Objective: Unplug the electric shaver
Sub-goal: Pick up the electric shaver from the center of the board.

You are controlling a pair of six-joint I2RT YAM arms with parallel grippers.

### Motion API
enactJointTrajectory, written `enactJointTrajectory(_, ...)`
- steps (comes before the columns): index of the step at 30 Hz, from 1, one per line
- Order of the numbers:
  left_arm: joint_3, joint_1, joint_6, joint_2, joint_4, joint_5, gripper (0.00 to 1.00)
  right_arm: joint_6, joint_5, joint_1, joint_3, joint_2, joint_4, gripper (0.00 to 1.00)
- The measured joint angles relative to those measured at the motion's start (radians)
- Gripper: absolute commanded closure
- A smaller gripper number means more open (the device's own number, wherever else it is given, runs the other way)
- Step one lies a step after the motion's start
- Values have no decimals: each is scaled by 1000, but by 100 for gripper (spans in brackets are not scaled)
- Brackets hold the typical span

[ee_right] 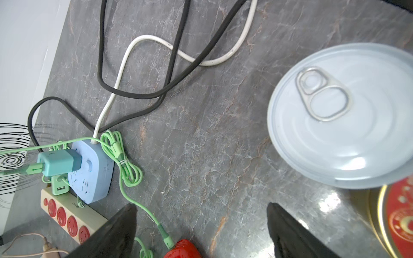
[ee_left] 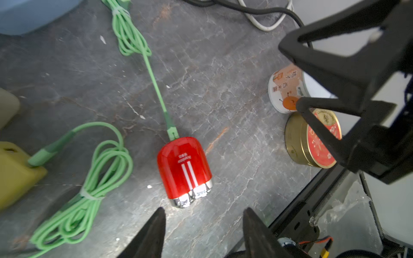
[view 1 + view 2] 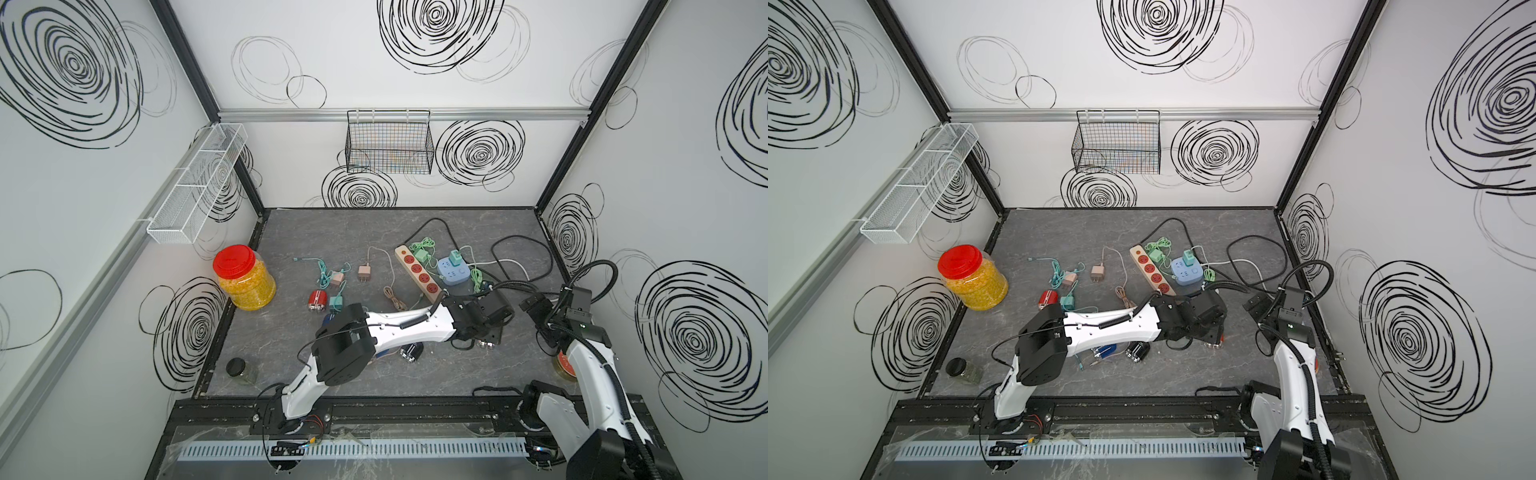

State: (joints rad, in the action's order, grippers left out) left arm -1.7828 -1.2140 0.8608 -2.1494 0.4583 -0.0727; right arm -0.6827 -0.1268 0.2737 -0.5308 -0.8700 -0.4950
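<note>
Shaver (image 2: 184, 172): glossy red, two white stripes, silver heads; lies flat on surface (image 2: 223, 67), right of centre, near the front.
Cable (image 2: 156, 87): green, plugged into shaver's rear end.
Left gripper (image 2: 204, 211): jaws apart, empty, by shaver's heads.
Right gripper (image 1: 201, 205): wide, empty, near shaver's cable end.

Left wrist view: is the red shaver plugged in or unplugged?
Plugged in: the green connector sits in the end of the red shaver.

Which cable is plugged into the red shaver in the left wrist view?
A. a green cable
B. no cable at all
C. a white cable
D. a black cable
A: the green cable ends in a connector seated in the rounded end of the red shaver.
</note>
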Motion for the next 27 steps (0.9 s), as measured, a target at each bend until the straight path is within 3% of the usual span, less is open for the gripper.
enactJointTrajectory(9,-208,-42,79,-207,78,-62,32,10,-149,37,15,-51,89,10)
enactJointTrajectory(14,-283,-42,109,-241,129,-116,30,12,-206,37,18,-62,107,11)
enactJointTrajectory(15,-301,-42,111,-248,144,-129,17,14,-213,37,19,-61,111,11)
enactJointTrajectory(17,-346,-42,115,-266,185,-155,11,17,-219,37,24,-58,114,10)
enactJointTrajectory(27,-418,-43,143,-326,272,-210,11,22,-235,37,36,-48,142,10)
